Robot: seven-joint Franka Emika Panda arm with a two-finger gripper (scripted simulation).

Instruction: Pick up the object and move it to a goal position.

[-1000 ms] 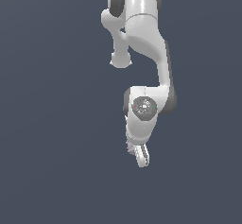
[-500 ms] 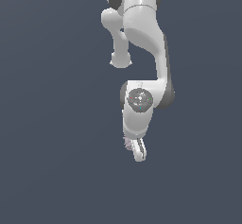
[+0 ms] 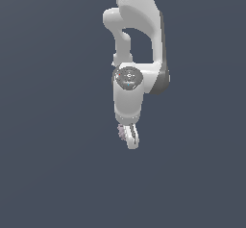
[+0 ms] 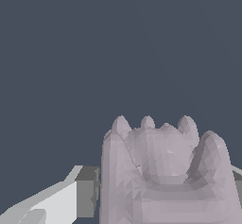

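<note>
The object (image 4: 165, 171), a knobbly pale pinkish-grey lump, sits between the gripper's fingers in the wrist view, filling the gap from one side to the other. One finger (image 4: 61, 202) is plain to see: white body, grey pad, the pad lying against the lump's flank. A sliver of grey at the opposite edge of that view marks the other finger, also against the lump. The fingers are clamped on the object, with the lump's rounded knobs standing up past the pads.

In the exterior view the gripper (image 3: 129, 136) points down at the end of the white arm (image 3: 137, 44). The object (image 3: 120, 132) shows only as a small pinkish bumpy patch at the gripper's edge toward the exterior view's left, mostly hidden by the white finger in front. It hangs in the grip, with flat dark blue-grey background all round; no surface can be made out beneath it in either view.

Above the gripper, the wrist housing carries a round grey joint cap (image 3: 128, 77). The arm rises from there and leaves the exterior view at the top.
</note>
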